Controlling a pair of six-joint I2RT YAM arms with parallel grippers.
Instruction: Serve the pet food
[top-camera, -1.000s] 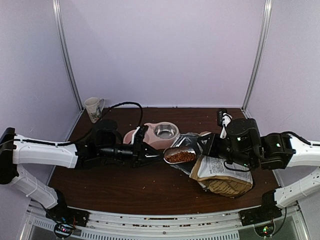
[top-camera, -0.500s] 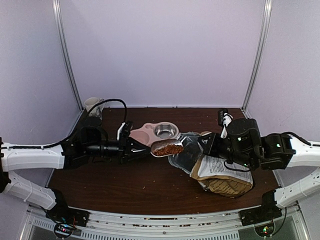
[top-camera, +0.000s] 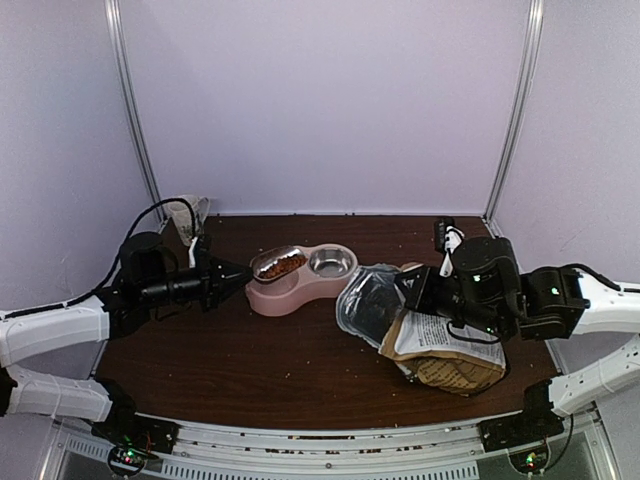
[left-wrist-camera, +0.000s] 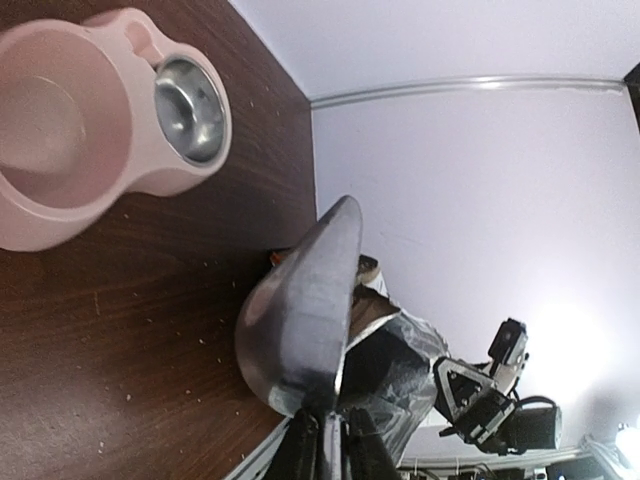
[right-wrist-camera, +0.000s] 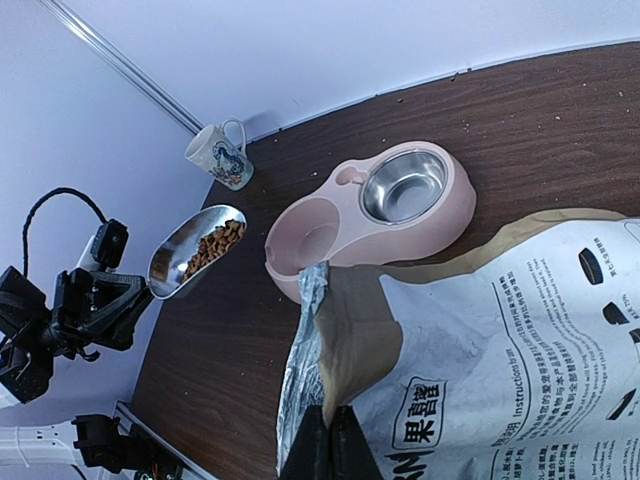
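Right gripper (top-camera: 404, 288): jaws pressed together on the torn rim of the tan paper bag (top-camera: 445, 352), with the silver lining folded out right at the fingertips. The bag lies on its side on the table (top-camera: 250, 370), under and behind that gripper. Its printed label faces up and its mouth gapes toward the left arm.

Left gripper (top-camera: 238, 273): clamped on the handle of a metal scoop (right-wrist-camera: 175, 265). The scoop sticks straight out past the fingertips, held roughly level and lifted off the table. The kibble (right-wrist-camera: 212, 243) is a small reddish-brown heap in the scoop's pan, at the end away from the jaws.

Pink double bowl (top-camera: 290, 292): on the table just ahead of the left gripper, between the two grippers. The top view puts the scoop's pan over the bowl's pink well. The right wrist view puts it off to the bowl's side and above it, so I can't tell if it's squarely over the well. The pink well looks bare in the left wrist view. The steel insert (top-camera: 332, 262) is in the bowl's half away from the scoop, toward the bag's mouth.

Loose crumbs are scattered on the table around the bowl. A printed mug (right-wrist-camera: 220, 155) stands behind the left gripper in the back corner, well apart from the bowl. A black cable (top-camera: 150, 215) loops up off the left wrist in front of it.
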